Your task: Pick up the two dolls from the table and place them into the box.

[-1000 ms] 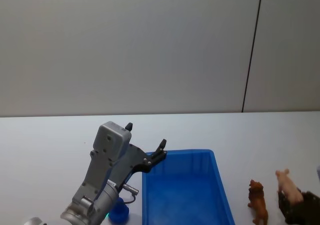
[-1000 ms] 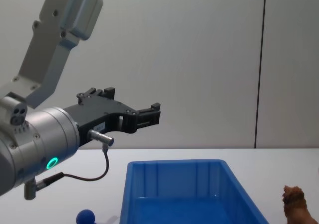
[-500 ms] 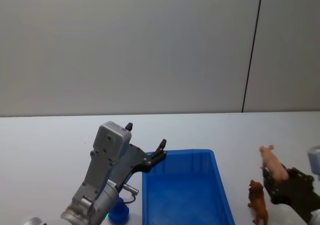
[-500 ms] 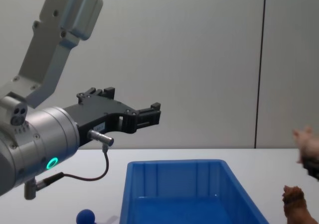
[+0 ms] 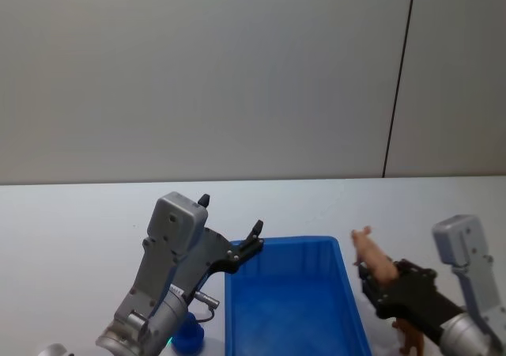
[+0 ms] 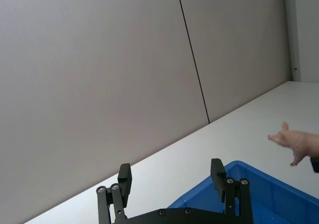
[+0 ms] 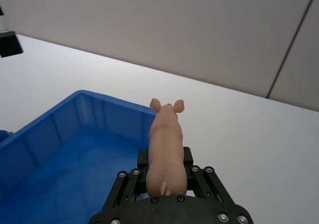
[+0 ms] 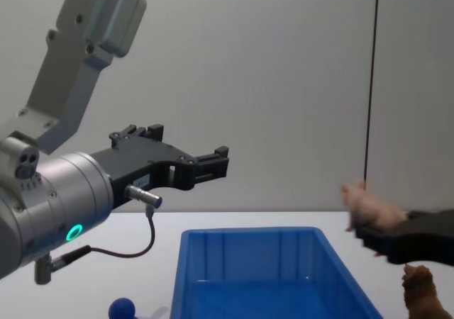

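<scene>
Right gripper point(image 5: 371, 275): clamped on the pink doll point(image 5: 370, 253), fingers pressing its flanks near the hindquarters. In the right wrist view the doll point(image 7: 166, 139) sits upright between the black fingers point(image 7: 130, 180), head pointing away from the wrist, ears up. It is held in the air, clear of the table point(image 5: 79, 229).

Position of pink doll: at the right-hand side of the box point(image 5: 285, 242), above rim height. Chest view puts the doll point(image 8: 369, 207) higher than the box rim point(image 8: 248, 231) and to its right, snout toward the box. Whether it hangs over the rim or just outside it cannot be settled from these angles; the head view suggests roughly over the right rim.

Brown doll point(image 5: 411, 337): standing on the table right of the box, below and partly behind the right gripper. Chest view shows it point(image 8: 422, 290) at the lower right, apart from the box.

Left gripper point(image 5: 231, 215): raised above the box's far left corner, fingers spread wide and holding nothing; left wrist view shows the two fingertips point(image 6: 124, 173) well apart.

Box: interior bare as far as visible.

Blue ball point(image 5: 188, 337): on the table just left of the box, under the left arm.
</scene>
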